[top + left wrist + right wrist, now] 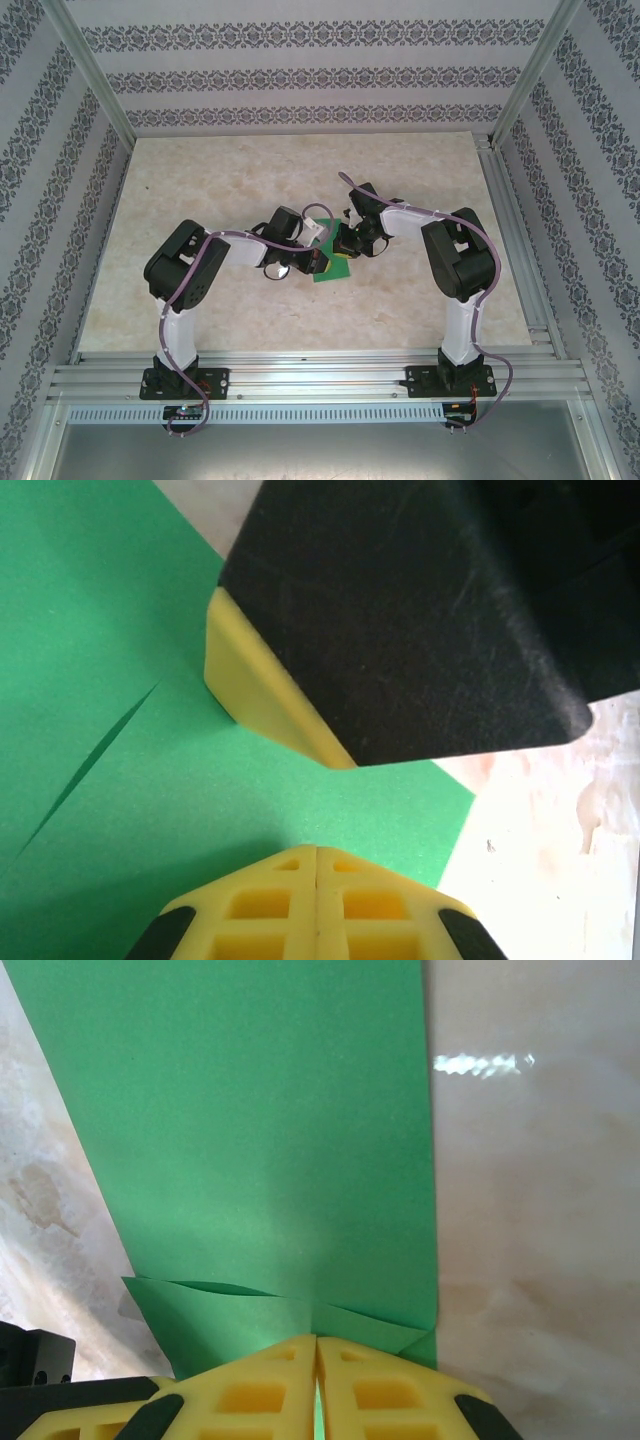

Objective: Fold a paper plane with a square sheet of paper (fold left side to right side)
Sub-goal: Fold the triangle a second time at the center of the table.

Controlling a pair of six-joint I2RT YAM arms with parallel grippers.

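top view, nearest edge: the left arm base [185, 381] and right arm base [450, 378] stand on an aluminium rail [320, 372], nearer than the green sheet of paper [335, 270] and to either side of it. both arms bend inward over the beige marbled table [230, 180], and their wrists meet above the sheet, which lies flat about mid-table.

left wrist view: the left gripper [317, 865] is clenched, its yellow fingertips pressed together with only a hairline seam. it sits just over the sheet, near one straight edge; contact cannot be told. beyond the fingertips a slanting crease [90, 760] runs across the sheet. farther on, a yellow finger [255, 685] of the right arm, under its black housing, comes down with its tip on the sheet.

right wrist view: the right gripper [317, 1345] is nearly closed, placed at the sheet's near edge, where small folded flaps [200, 1298] overlap. a thin green line shows in the seam; whether paper is pinched there or merely lies beneath cannot be told. the sheet extends away from the fingers with a straight right edge and a slanting left edge, with bare table on both sides.

farthest from the sheet: patterned walls [300, 80] enclose the table.
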